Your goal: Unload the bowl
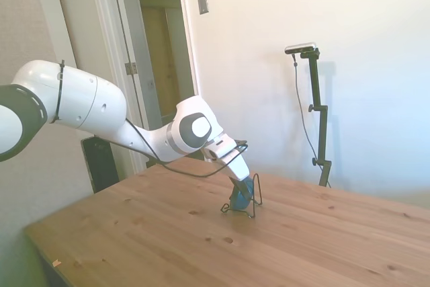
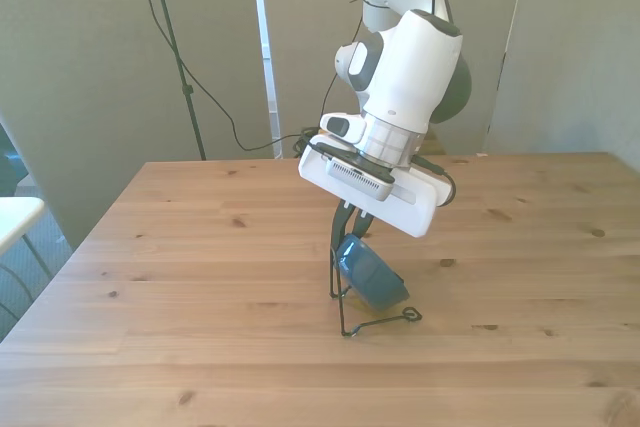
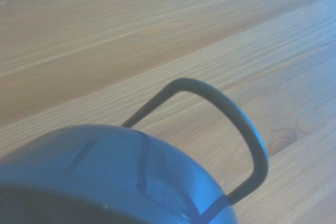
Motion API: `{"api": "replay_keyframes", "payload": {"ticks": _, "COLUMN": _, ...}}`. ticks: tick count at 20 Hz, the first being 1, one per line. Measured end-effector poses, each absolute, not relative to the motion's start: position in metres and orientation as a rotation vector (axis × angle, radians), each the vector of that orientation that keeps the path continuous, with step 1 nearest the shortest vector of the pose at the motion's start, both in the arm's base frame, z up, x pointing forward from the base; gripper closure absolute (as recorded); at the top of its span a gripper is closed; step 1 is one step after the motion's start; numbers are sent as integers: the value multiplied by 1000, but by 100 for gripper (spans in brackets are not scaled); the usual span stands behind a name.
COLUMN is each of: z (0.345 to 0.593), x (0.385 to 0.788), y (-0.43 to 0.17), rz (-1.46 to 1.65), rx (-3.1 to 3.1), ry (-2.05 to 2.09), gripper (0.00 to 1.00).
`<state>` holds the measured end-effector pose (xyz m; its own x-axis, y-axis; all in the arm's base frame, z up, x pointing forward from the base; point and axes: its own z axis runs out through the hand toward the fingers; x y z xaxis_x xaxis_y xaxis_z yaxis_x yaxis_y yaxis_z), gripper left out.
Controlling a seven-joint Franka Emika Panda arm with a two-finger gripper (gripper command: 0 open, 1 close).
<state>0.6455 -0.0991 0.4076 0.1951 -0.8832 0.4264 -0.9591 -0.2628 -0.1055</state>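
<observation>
I see the bowl [image 2: 370,275] as a small, plain, dark blue-teal dish standing tilted on its edge in a thin black wire rack [image 2: 352,319] near the middle of the bench [image 2: 200,277]. Its rounded underside [image 3: 121,177] faces the wrist view, with one wire loop [image 3: 231,124] curving just beyond it.

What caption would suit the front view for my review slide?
Franka gripper closed on the rim of the blue bowl, which leans on edge in a black wire rack on the wooden table.
</observation>
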Motion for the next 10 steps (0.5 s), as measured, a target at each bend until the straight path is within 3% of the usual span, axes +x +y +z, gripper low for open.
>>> {"api": "replay_keyframes", "payload": {"ticks": 10, "z": 433, "x": 632, "y": -85, "rz": 638, "rx": 2300, "ry": -1786, "gripper": 100}}
